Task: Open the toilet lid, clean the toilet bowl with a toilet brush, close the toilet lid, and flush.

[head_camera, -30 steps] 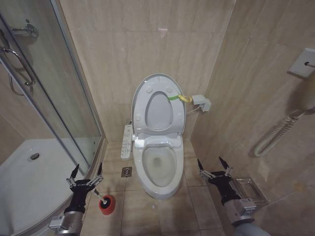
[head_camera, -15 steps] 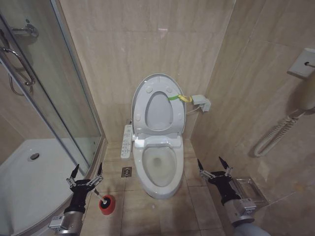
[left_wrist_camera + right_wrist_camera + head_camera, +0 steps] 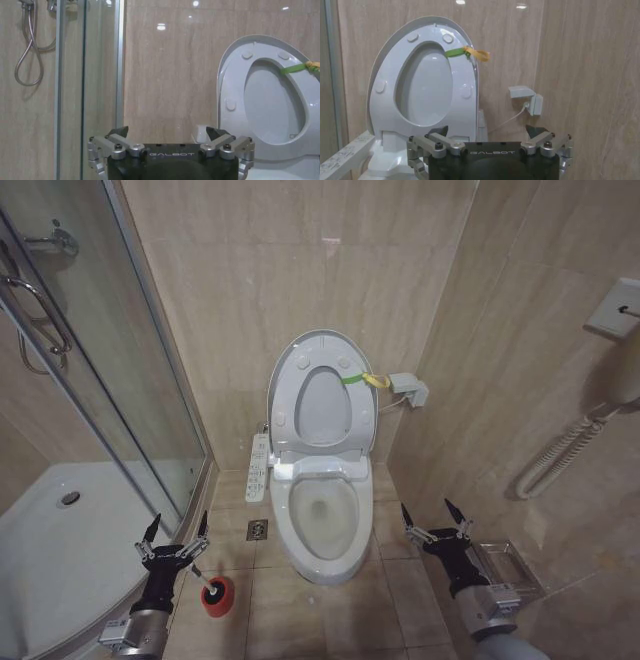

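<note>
Your toilet lid point(image 3: 322, 395) stood raised above the toilet bowl point(image 3: 322, 520). Left of the bowl, the toilet brush point(image 3: 214, 594) sat in its red base beside your spread left gripper point(image 3: 176, 530); your right gripper point(image 3: 433, 515) hung spread on the bowl's right.

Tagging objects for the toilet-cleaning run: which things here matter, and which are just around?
Job:
glossy white oval toilet lid, raised
white ceramic toilet bowl
red-based toilet brush, beside open left hand

Around:
glass shower door
metal wall holder
</note>
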Motion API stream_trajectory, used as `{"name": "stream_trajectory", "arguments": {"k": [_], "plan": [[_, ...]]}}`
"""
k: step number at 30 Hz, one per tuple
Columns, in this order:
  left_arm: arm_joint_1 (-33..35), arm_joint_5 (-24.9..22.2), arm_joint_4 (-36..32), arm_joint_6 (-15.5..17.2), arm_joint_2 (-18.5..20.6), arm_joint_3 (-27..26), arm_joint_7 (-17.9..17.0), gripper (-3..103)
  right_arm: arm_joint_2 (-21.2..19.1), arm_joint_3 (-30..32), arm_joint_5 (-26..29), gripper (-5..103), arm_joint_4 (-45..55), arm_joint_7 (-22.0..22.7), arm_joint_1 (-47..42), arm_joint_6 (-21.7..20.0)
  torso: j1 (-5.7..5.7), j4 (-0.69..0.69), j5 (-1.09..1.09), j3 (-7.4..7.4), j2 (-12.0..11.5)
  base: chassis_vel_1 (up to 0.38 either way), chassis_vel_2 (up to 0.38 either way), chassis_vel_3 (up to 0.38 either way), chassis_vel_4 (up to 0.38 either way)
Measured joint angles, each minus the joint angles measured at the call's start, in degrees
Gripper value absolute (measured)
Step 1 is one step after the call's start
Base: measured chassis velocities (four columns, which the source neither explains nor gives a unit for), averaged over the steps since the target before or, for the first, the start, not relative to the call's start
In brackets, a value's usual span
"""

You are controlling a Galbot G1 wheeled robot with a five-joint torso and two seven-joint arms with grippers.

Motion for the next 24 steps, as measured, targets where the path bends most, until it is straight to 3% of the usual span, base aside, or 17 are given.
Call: {"name": "stream_trajectory", "arguments": {"k": [24], "plan": [[0.01,0.0,0.0,0.0,0.0,0.0,0.0,100,0.36,-0.17,-0.01,100,-0.38,-0.15,1.0,-0.89,0.0,-0.01,-0.01,0.0,0.0,0.0,0.0,0.0,0.0]]}}
